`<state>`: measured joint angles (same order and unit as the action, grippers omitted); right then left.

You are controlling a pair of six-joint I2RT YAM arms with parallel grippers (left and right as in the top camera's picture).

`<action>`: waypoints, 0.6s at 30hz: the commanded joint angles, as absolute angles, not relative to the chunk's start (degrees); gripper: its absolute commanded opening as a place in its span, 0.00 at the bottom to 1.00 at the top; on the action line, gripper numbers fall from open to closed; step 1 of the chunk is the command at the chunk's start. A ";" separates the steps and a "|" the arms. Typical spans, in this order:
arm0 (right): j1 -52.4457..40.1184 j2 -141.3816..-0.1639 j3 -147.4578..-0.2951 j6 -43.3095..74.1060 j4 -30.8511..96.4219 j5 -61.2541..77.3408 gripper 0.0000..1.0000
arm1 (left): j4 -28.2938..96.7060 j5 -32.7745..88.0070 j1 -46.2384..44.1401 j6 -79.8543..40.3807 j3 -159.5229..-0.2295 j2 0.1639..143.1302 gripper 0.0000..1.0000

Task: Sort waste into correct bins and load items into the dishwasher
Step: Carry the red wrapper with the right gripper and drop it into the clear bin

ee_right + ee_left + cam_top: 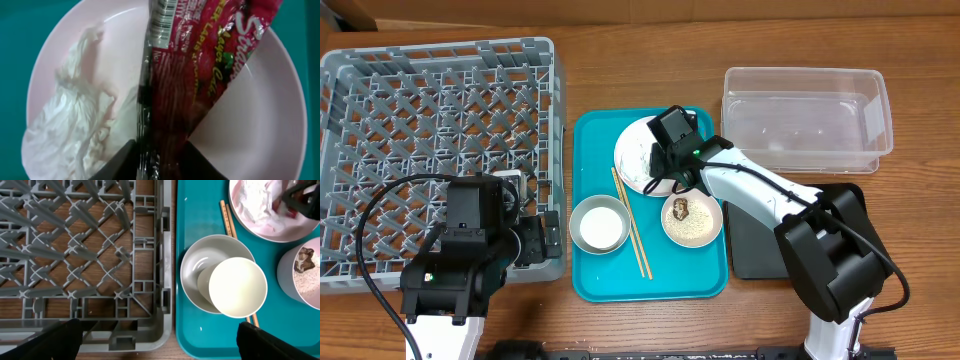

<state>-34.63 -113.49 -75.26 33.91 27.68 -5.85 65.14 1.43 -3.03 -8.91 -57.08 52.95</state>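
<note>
Right gripper (161, 161) pinches the shiny red snack wrapper (200, 75) over the round pale pinkish plate (265, 135), beside the crumpled white paper wad (75, 125), apparently to carry it to a bin. Left gripper (160, 342) hangs spread wide over the grey lattice dish rack (75, 255) edge.

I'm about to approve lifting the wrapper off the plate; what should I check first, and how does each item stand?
1. Wrapper pinched between right fingers: ok.
2. Paper wad free of wrapper: cannot tell, their edges meet.
3. Clear tub open, nothing over it: ok.
4. Black tray clear: cannot tell, right arm hides part.
5. Left fingers open, by the rack, away from the plate: ok.
</note>
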 commanded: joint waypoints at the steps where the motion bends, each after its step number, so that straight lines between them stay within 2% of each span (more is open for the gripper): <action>1: -34.54 -113.12 -76.90 34.54 28.18 -4.16 0.10 | 65.17 1.10 -3.40 -9.69 -58.67 52.75 1.00; 2: -34.39 -112.73 -76.90 34.54 28.40 -3.64 0.04 | 65.17 1.10 -3.40 -9.69 -58.67 52.75 1.00; 9: -32.40 -103.85 -77.01 34.33 30.13 -3.38 0.04 | 65.43 1.10 -3.40 -9.67 -58.67 52.75 1.00; 12: -29.43 -96.03 -77.01 34.11 31.46 -5.13 0.04 | 65.41 1.10 -3.40 -9.67 -58.67 52.75 1.00; 18: -23.20 -89.23 -77.01 34.96 35.33 -11.92 0.04 | 65.39 1.10 -3.40 -9.69 -58.67 52.75 1.00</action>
<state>-26.55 -91.83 -76.05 34.30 33.52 -6.31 65.19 1.43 -3.03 -8.91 -57.17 52.95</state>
